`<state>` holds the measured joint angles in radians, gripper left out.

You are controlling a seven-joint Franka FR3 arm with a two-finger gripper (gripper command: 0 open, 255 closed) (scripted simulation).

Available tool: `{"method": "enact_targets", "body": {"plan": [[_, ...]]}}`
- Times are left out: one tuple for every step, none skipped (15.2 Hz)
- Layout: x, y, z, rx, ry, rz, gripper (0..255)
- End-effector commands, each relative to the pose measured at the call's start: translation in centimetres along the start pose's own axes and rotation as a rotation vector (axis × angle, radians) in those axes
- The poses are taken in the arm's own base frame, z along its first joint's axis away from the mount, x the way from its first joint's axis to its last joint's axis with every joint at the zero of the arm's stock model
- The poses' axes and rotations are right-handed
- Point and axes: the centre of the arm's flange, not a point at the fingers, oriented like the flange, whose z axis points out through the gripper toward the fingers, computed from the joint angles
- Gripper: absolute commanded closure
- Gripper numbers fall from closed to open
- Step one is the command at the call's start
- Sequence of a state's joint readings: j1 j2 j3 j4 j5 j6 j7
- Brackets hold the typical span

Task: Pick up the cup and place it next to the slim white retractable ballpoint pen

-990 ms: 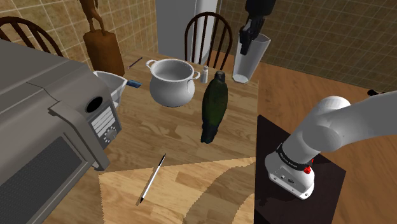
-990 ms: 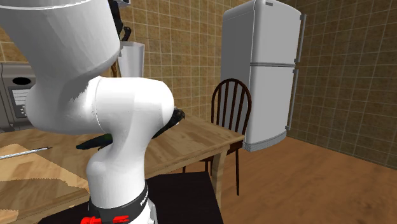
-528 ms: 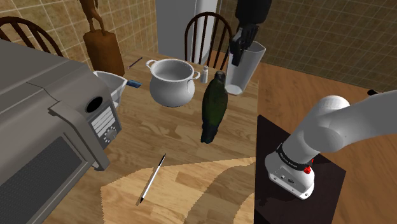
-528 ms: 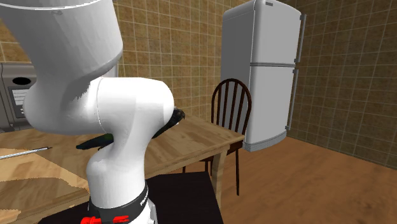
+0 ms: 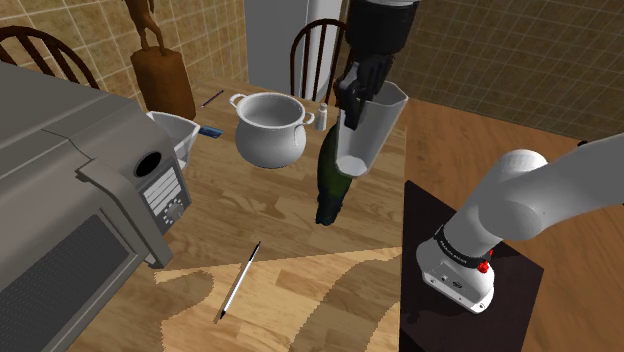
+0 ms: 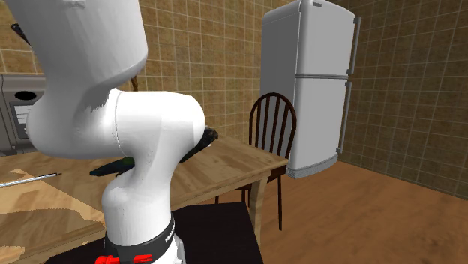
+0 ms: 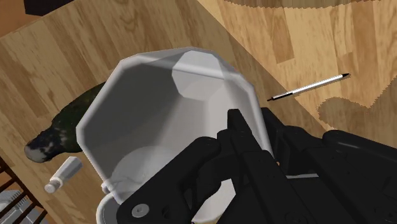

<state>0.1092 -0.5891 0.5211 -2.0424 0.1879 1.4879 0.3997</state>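
White, tall, tapered cup (image 5: 368,130) — rim pinched by the end effector (image 5: 350,97).

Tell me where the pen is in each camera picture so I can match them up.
Shoulder view: the pen lies low, left of centre, on the table at the edge of its paler patch.
Second exterior view: the pen lies at the left edge, left of the white arm.
Wrist view: the pen lies on the table beyond the cup.
Shared landmark: the wooden table with its paler patch.
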Motion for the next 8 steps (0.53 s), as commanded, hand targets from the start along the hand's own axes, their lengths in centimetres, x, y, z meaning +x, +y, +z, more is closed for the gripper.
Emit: {"method": "enact_targets", "body": {"plan": [[-0.4,-2.5,-0.2,0.001,0.000,0.001,255],[-0.6,-3.8,-0.3,0.001,0.000,0.001,255],[-0.8,-5.1,-0.5,0.001,0.000,0.001,255],[-1.1,-6.4,-0.6,0.001,0.000,0.001,255],[-1.3,-7.7,-0.7,0.001,0.000,0.001,255],[-1.5,-9.0,-0.9,0.001,0.000,0.001,255],[-1.7,-10.3,-1.0,0.001,0.000,0.001,255],[-1.9,-11.6,-1.1,0.001,0.000,0.001,255]]}}
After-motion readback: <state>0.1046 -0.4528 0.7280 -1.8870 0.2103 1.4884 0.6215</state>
